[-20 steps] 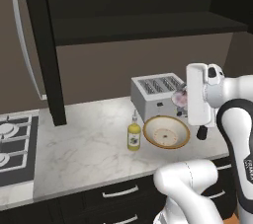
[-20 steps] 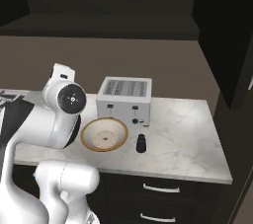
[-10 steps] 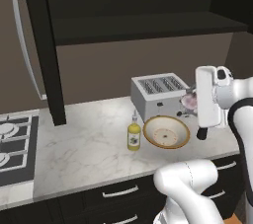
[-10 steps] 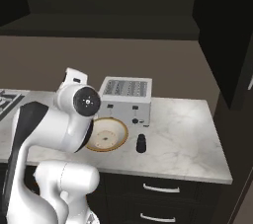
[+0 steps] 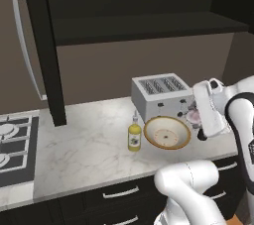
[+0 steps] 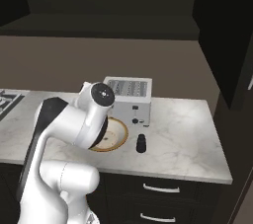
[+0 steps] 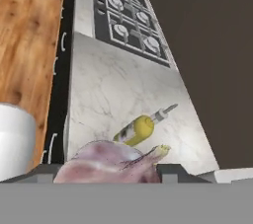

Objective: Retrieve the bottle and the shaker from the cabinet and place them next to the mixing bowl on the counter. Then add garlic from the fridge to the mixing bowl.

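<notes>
Marble table (image 5: 84,149): carries the bottle, the mixing bowl, the toaster and the shaker.
Bottle (image 5: 134,136): yellow body, slim white nozzle; stands upright just left of the mixing bowl. Retrieval judged done.
Shaker (image 6: 141,143): small, dark, upright; stands just right of the mixing bowl, in front of the toaster (image 6: 127,98). Retrieval judged done.
Mixing bowl (image 5: 167,133): tan rim, pale inside with a few dark specks; no garlic in it yet.
Garlic (image 7: 111,163): pale pink-mauve bulb, papery ridged skin, one tapered yellowish tip; sits between the fingertips in the hand view.
Garlic position: at the end of the arm, raised just right of the mixing bowl's rim, in front of the toaster.
Pincer (image 7: 108,173): clamped on the garlic, jaws part-way apart around the bulb.
Remaining: carry the garlic over the mixing bowl and release it; judged the last step.
Cabinet (image 5: 129,1): door open, visible shelf dark.
</notes>
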